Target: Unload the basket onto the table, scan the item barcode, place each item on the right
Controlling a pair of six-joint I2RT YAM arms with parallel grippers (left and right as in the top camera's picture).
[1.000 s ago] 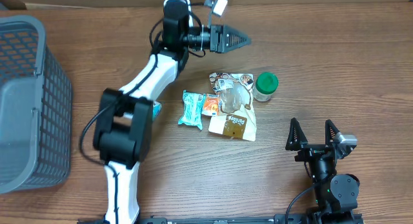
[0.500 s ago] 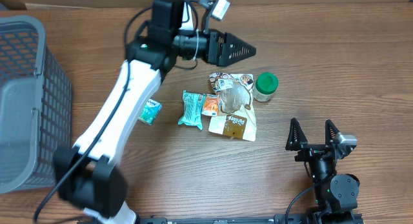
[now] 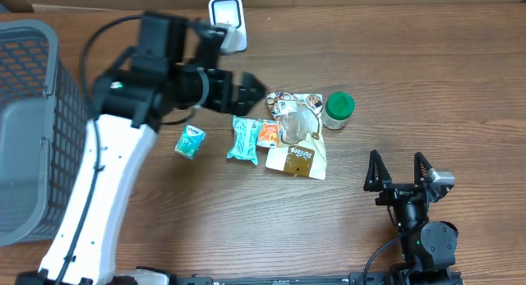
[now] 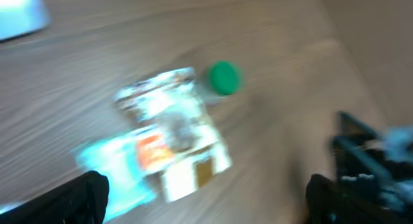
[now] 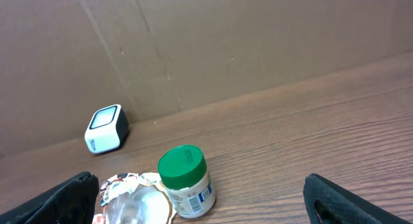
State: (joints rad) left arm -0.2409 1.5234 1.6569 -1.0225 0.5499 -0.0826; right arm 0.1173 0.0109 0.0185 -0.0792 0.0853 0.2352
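Items (image 3: 289, 135) sit bunched mid-table, scanner (image 3: 226, 12) at their eleven o'clock, my left gripper (image 3: 253, 93) hovering at ten and right gripper (image 3: 399, 166) parked at four, both wide open and empty, so I'd call this the retreat, with the left gripper drawing away.

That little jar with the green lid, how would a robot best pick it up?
Probably by the jar's round body, just below the green lid, with a finger on each opposite side, coming down from above or in from its right. It stands upright, and bare table lies on that side. On its left the packets lie close, leaving little room for a finger.
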